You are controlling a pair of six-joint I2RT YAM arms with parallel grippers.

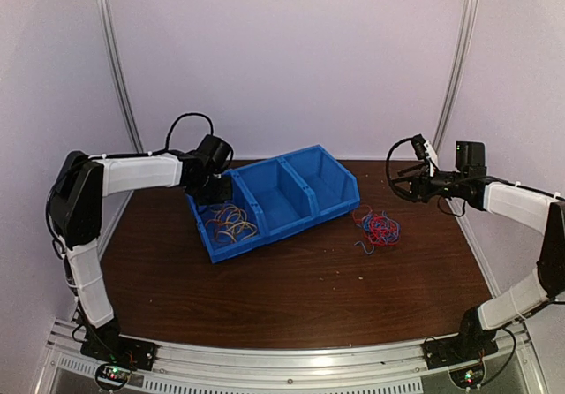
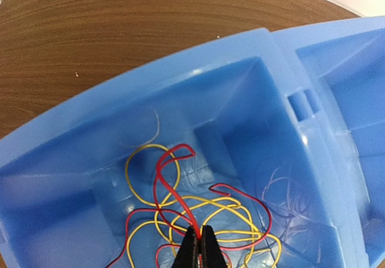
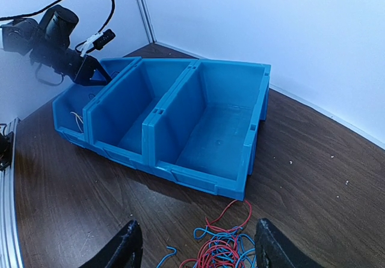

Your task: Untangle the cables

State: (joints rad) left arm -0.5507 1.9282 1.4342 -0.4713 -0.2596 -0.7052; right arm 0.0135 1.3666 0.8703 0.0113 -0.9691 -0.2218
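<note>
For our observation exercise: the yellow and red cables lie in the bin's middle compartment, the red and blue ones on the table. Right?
No. The top external view shows the yellow and red cables in the left end compartment of the blue bin, not the middle one. The red and blue cables do lie on the table.

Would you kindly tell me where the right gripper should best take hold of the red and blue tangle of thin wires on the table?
Probably the red loop arching out of the red and blue tangle toward the blue plastic bin: it stands clear, so the open right gripper can descend from above.
</note>
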